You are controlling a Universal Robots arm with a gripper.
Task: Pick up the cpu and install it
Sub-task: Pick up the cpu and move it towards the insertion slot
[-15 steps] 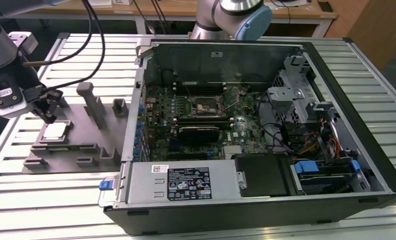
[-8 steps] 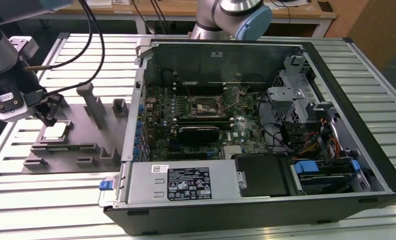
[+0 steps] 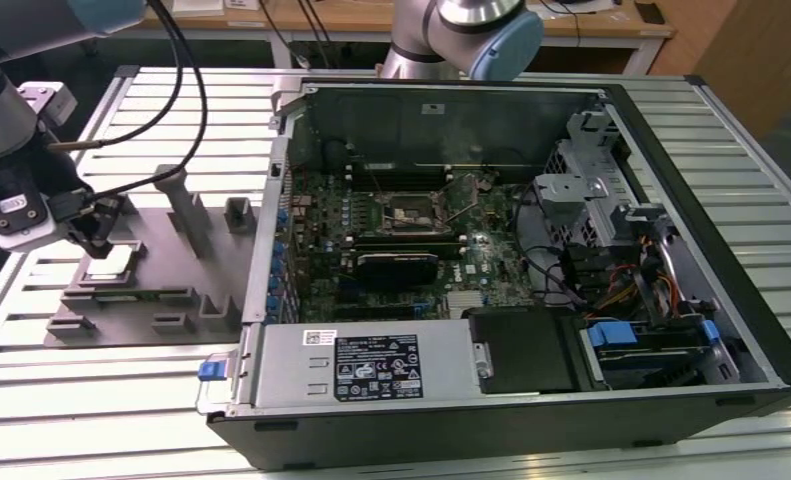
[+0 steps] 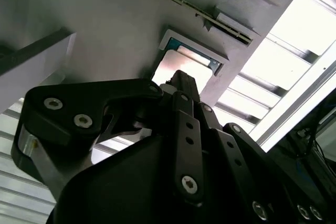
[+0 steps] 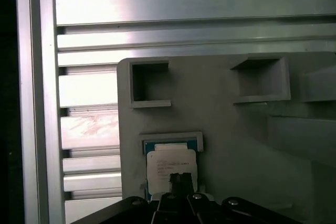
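The cpu (image 3: pixel 108 263), a small silvery square chip, lies flat in a recess of the grey fixture plate (image 3: pixel 168 290) at the exterior view's left. The same chip (image 5: pixel 169 162) sits in a blue-edged pocket in the first wrist view, and its bright top (image 4: pixel 175 62) shows in the second wrist view. My gripper (image 3: pixel 98 243) hangs just above the chip, pointing down. Its fingertips (image 5: pixel 177 181) stand pressed together over the chip's near edge with nothing between them. In the second wrist view the gripper (image 4: pixel 179 77) tapers to one tip over the chip.
An open computer case (image 3: pixel 529 250) lies to the exterior view's right, with the motherboard's square socket (image 3: pixel 407 211) in its middle. Grey posts and blocks (image 3: pixel 188 215) rise from the fixture plate beside my gripper. A cable (image 3: pixel 182 90) loops from the arm. Everything rests on a slatted aluminium table (image 3: pixel 48 400).
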